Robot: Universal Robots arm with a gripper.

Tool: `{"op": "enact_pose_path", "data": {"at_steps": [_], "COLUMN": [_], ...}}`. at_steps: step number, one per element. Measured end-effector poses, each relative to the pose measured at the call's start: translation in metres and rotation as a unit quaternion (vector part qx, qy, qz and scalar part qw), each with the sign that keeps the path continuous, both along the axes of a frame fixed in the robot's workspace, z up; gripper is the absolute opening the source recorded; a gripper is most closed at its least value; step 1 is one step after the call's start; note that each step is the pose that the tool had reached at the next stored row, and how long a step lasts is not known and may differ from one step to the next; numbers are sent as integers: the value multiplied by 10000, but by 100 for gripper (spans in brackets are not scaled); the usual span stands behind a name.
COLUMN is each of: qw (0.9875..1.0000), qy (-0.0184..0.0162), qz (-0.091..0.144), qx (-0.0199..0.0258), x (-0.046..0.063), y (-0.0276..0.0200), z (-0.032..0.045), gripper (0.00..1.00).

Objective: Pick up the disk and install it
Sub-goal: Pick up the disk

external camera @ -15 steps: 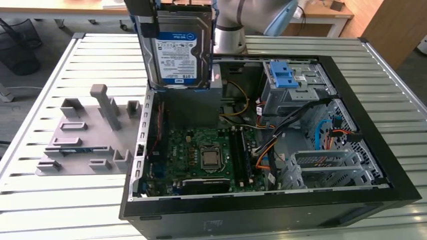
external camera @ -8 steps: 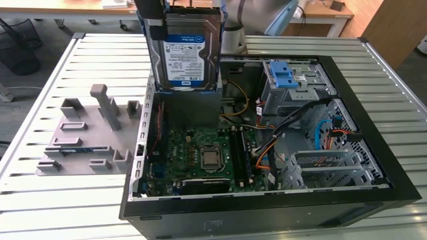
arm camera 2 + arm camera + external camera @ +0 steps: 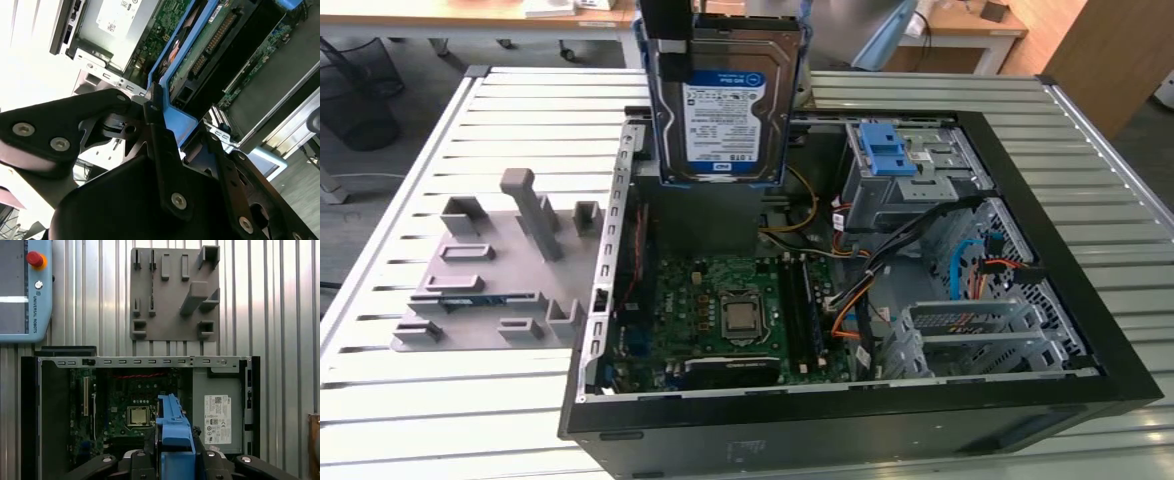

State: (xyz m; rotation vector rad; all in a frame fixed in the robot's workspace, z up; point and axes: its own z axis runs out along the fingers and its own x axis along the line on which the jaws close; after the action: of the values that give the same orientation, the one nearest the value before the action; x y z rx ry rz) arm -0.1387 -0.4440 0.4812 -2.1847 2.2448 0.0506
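Note:
The disk (image 3: 720, 100) hangs upright over the back of the open computer case (image 3: 1067, 330). It is silver, with a blue-and-white label and a blue frame round its edges. My gripper (image 3: 700, 30) is shut on its upper end, above the case. In the first wrist view the disk's blue frame (image 3: 172, 432) stands edge-on between my black fingers (image 3: 150, 452), over the motherboard (image 3: 137, 412). In the second wrist view a finger (image 3: 155, 130) presses on the blue frame (image 3: 165, 55), and the disk's green circuit side (image 3: 210, 40) shows.
A drive bay with a blue latch piece (image 3: 887, 150) sits at the case's back, on the exterior view's right. A grey box with a white sticker (image 3: 217, 417) lies inside the case. A grey fixture plate (image 3: 494, 270) and a teach pendant (image 3: 25, 290) rest on the slatted table (image 3: 427, 400).

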Motion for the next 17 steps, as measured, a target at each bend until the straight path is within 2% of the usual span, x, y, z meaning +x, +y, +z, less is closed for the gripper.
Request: {"op": "enact_pose_path", "data": {"at_steps": [6,12,17], "qw": [10000,10000,10000], "qy": [0,0,0], "qz": [0,0,0], "qx": [0,0,0], "x": [198,346,377], "y": [0,0,0], "z": [0,-2,-2], "gripper": [36,36,36]}}
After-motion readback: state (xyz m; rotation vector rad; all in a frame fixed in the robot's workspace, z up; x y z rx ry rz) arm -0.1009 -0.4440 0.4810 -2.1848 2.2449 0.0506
